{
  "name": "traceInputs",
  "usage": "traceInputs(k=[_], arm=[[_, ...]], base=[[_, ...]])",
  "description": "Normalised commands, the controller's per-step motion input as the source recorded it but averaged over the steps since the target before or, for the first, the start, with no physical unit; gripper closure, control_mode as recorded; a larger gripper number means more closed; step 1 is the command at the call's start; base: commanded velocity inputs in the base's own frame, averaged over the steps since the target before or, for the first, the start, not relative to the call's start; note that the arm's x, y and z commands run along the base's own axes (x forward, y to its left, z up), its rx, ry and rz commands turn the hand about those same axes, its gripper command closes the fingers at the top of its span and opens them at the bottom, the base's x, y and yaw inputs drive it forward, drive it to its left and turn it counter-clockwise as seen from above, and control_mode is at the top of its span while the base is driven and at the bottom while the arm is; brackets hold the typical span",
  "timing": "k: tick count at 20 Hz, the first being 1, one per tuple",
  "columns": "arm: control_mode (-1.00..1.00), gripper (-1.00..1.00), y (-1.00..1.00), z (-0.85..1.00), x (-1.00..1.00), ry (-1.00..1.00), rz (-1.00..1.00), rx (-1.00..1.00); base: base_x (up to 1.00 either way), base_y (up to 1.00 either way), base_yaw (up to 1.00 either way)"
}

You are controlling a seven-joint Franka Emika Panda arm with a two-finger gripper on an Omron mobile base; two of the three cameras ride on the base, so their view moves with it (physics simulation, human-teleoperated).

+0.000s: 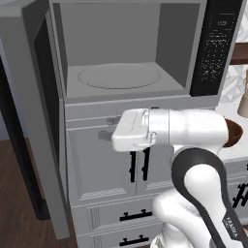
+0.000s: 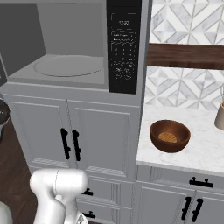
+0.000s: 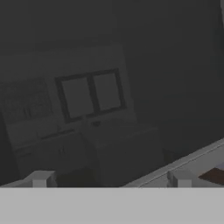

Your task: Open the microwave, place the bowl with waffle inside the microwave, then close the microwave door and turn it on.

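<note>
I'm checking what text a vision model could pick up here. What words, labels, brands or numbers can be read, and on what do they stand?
"FRANKA": small white lettering on the dark joint cover of the arm, lower right of the left base view; just legible.
Keypad panel of the microwave: a small display reading "12:00", and rows of button labels too small and blurred to read.
Bowl with waffle, cabinet doors, counter: no text.
</note>
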Motion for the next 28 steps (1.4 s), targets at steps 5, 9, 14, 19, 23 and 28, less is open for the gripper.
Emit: traceInputs(k=[5,9,14,19,23,28], arm=[[-1.00,-1.00,-1.00,0.56,0.00,0.27,-0.47,0.00],[-1.00,-1.00,-0.97,0.50,0.02,0.35,-0.54,0.00],[-1.00,-1.00,-0.99,0.29,0.00,0.37,-0.51,0.00],[-1.00,-1.00,-1.00,0.04,0.00,0.35,-0.42,0.00],[-1.00,-1.00,-1.00,0.06,0.00,0.34,-0.30,0.00],[-1.00,-1.00,-1.00,-0.17,0.00,0.15,-0.08,0.03]], base=[[0.00,0.00,0.00],[0.00,0.00,0.00],[0.00,0.00,0.00],[0.00,0.00,0.00],[0.00,0.00,0.00],[0.00,0.00,0.00]])
